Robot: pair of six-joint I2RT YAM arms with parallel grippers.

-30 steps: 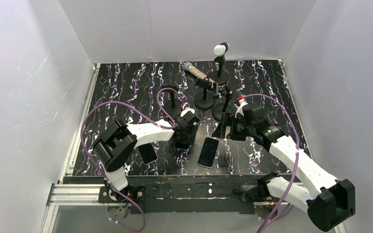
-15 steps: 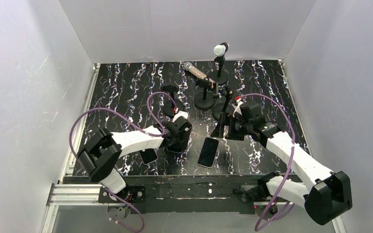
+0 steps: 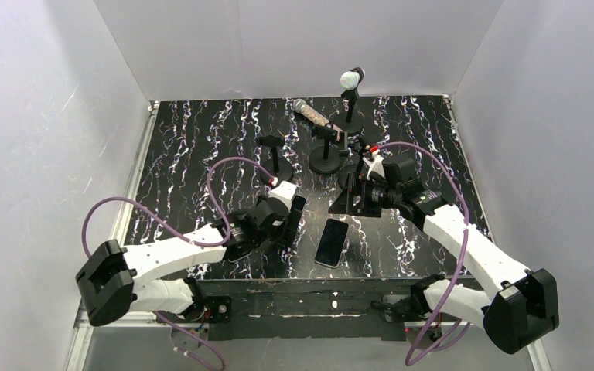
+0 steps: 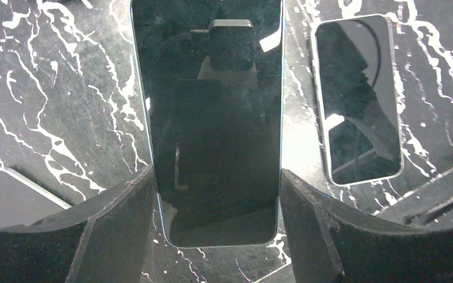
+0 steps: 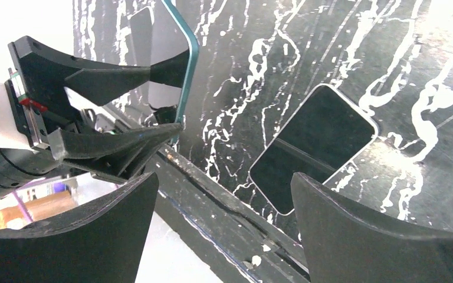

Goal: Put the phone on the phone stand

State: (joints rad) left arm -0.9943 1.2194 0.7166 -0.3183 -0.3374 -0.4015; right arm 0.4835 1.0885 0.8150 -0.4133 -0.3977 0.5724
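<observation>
Left side: my left gripper (image 4: 215, 183) is clamped on the phone (image 4: 212, 118) at a middling spread, one finger (image 4: 118, 230) bearing on each long edge near the phone's lower end.

Condition of the phone: a dark, glossy glass face, unlit, with rounded corners. It mirrors the wrist hardware above it. No marks are visible on the glass. From the right wrist view its frame shows as a thin teal rim.

Position: the phone sits at the near middle of the black, white-veined table (image 3: 201, 147), close to the front edge. It is tilted steeply up off the surface rather than lying flat. I cannot tell whether its far end touches the table.

Right side: my right gripper (image 5: 224, 188) stands wide, with nothing between its fingers. It is farther back and to the right, in front of the black stands (image 3: 326, 154).

Other items: a second phone (image 4: 358, 97) lies flat, face up, just right of the held one. A third phone (image 4: 6, 197) shows only a corner at the lower left of the left wrist view.
</observation>
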